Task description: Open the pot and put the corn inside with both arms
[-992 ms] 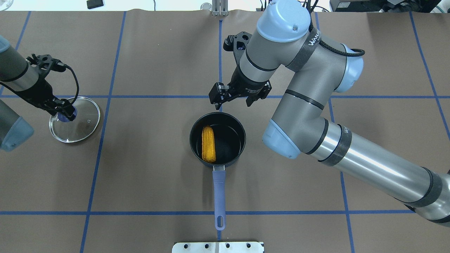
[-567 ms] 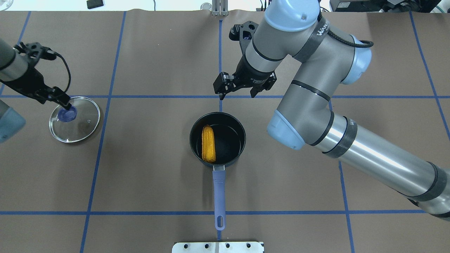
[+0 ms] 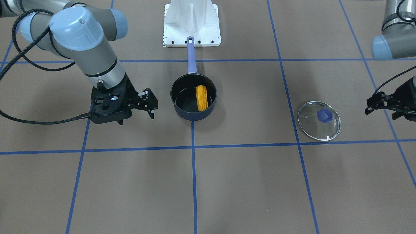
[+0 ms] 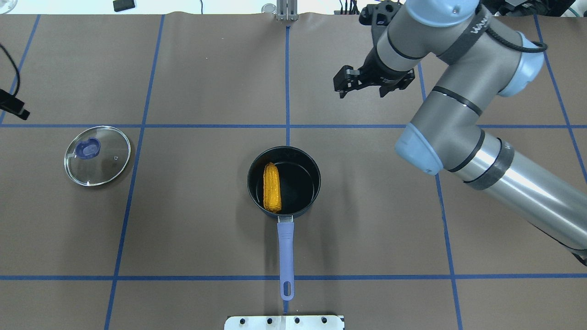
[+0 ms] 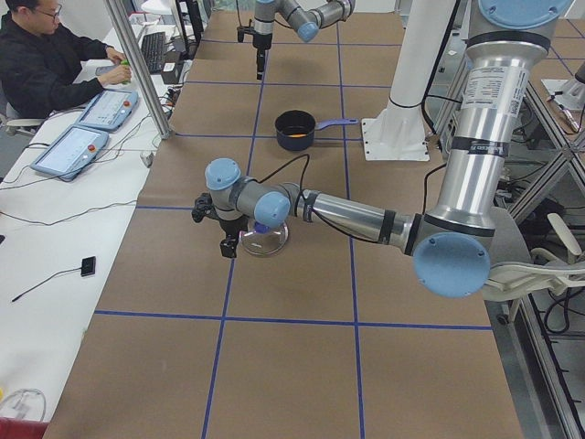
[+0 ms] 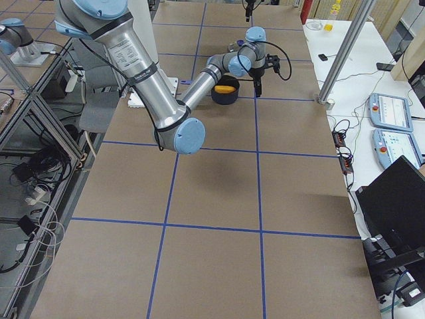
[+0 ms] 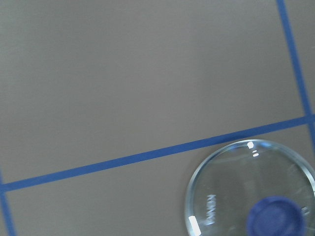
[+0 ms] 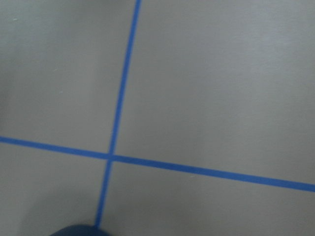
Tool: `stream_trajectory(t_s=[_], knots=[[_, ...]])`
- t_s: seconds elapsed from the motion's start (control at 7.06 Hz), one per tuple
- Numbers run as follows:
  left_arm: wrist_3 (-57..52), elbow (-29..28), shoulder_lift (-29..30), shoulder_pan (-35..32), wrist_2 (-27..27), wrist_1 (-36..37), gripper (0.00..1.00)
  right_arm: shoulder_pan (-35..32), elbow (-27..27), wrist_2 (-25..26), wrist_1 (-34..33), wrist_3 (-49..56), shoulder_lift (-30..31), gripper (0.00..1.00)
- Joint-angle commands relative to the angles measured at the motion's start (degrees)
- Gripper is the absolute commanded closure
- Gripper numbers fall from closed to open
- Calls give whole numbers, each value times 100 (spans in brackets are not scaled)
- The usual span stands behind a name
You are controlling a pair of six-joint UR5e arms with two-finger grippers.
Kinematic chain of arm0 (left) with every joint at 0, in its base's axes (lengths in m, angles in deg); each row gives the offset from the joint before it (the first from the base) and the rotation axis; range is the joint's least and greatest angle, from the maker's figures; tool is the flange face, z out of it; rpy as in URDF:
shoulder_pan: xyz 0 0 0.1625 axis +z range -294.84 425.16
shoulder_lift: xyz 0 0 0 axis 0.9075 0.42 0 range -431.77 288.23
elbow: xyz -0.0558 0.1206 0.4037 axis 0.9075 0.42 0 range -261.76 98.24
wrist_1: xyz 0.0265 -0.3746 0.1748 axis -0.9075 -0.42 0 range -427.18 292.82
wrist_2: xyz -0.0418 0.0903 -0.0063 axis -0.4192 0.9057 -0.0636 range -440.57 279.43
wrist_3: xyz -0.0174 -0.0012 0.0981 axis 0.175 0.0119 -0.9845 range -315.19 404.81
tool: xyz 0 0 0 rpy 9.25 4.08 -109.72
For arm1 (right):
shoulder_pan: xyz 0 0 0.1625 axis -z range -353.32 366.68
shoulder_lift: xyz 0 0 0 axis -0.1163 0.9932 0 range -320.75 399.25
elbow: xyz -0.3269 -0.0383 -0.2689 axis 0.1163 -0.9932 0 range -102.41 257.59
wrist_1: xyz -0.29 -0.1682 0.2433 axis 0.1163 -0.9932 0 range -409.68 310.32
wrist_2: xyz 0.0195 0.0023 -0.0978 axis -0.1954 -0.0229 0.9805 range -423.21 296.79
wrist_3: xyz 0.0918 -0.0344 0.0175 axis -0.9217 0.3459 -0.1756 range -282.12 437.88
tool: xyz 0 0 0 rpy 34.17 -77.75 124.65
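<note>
Brown table mat (image 4: pixel 206 220), blue tape grid (image 4: pixel 183 277)

The right arm (image 4: pixel 458 114) and left arm (image 5: pixel 347 212): grey-silver tubular links, rounded light blue joint caps (image 4: pixel 415 153) with a small screw, black bands (image 4: pixel 477 27) with white lettering. Black right gripper (image 4: pixel 362 88) and left gripper (image 3: pixel 381 112); looping black cable (image 3: pixel 32 122).

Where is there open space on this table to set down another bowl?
Bare table lies between the lid and the pot, and across the whole row beyond the blue tape line on the operators' side. It is tighter by the pot's handle near the white base plate, and to the pot's right, where the right gripper hangs open.
</note>
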Motion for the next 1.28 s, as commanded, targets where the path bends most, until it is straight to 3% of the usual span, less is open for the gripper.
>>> stream_trajectory(t_s=[0.0, 0.42, 0.71, 1.13], knots=[[-332, 1, -430, -293, -8, -49, 1, -558, 57, -267, -28, 7, 514, 0], [-411, 10, -537, -424, -8, -49, 1, -1631, -13, -726, -194, 1882, 1313, 0], [-411, 10, -528, -477, -8, -49, 1, -1984, 118, -683, -1115, 2884, 1560, 0], [-868, -7, -590, -758, 1, 3, 1, -2512, 241, -770, -1083, 4004, 2718, 0]])
